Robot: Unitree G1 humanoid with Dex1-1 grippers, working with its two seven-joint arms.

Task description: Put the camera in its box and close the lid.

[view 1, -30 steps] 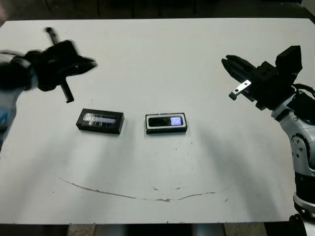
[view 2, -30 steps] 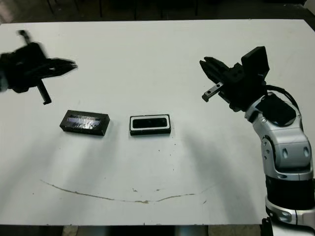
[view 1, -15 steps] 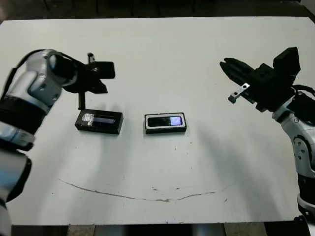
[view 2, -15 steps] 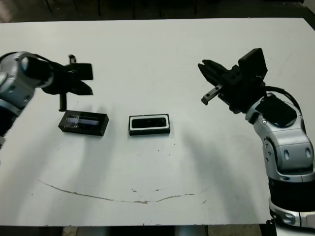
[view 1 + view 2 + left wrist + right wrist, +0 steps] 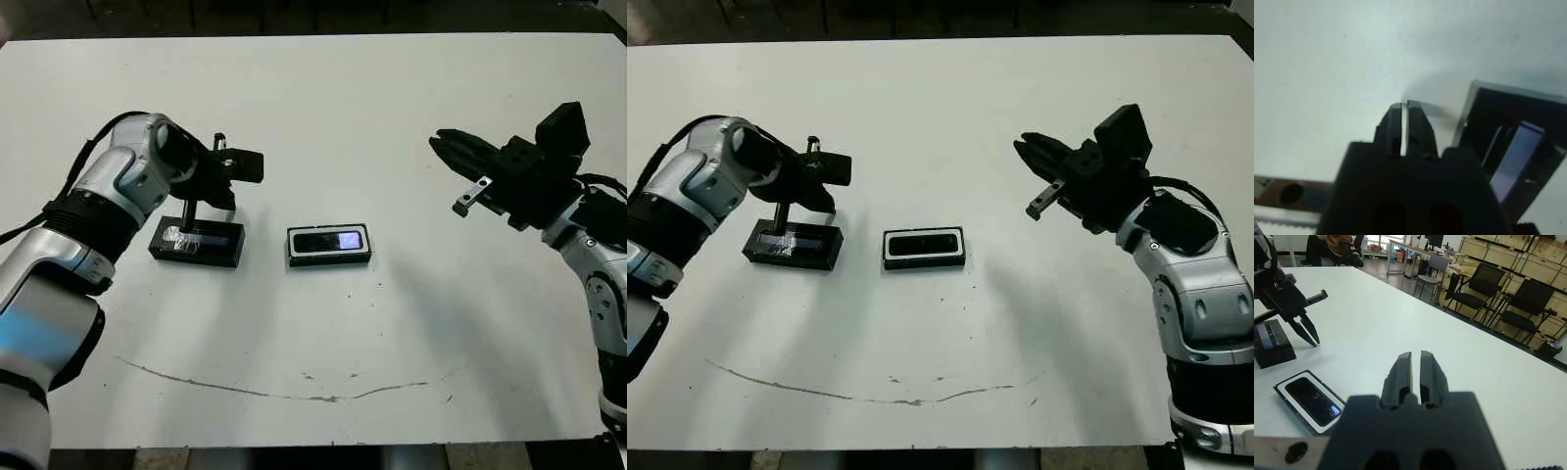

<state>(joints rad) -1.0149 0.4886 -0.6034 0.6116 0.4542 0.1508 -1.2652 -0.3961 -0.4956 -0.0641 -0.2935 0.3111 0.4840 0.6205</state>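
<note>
The camera (image 5: 330,241) lies inside the box (image 5: 329,246) on the white surface (image 5: 323,117), screen up. The lid (image 5: 196,242) rests apart from the box, just beside the left pincer (image 5: 816,204), whose fingers are pressed together on nothing. The right pincer (image 5: 438,143), likewise clenched and empty, hovers well apart from the box.

left gripper (image 5: 227,202) beside lid (image 5: 197,243), box (image 5: 330,246) unobstructed

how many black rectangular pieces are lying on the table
2. The lid lies toward the robot's left, just beside the left pincer. The box sits near the table's middle, to the lid's right, with the camera already inside it. Nothing seems hidden.
</note>
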